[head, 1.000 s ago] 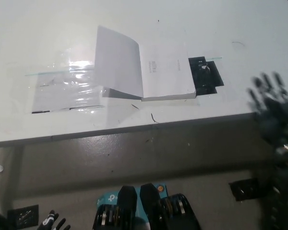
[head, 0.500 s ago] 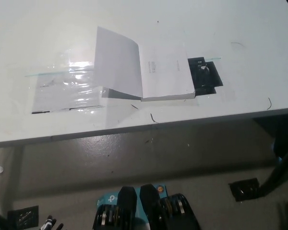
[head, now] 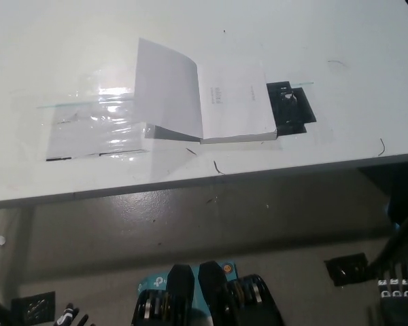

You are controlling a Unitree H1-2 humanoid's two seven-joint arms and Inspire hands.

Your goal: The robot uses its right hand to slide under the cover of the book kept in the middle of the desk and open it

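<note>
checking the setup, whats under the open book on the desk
The book lies on the white desk. A black patch sticks out from under its right edge, and clear shiny film lies on the desk to its left. How far either runs beneath the book is hidden.

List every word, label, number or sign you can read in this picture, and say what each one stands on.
No text can be read with certainty.
White open book: a small block of print on its exposed page, too small and blurred to read.
Black patch beside the book on the white desk: pale marks, not legible.
Teal object at the bottom edge: a white mark, possibly a logo, unreadable.
</note>
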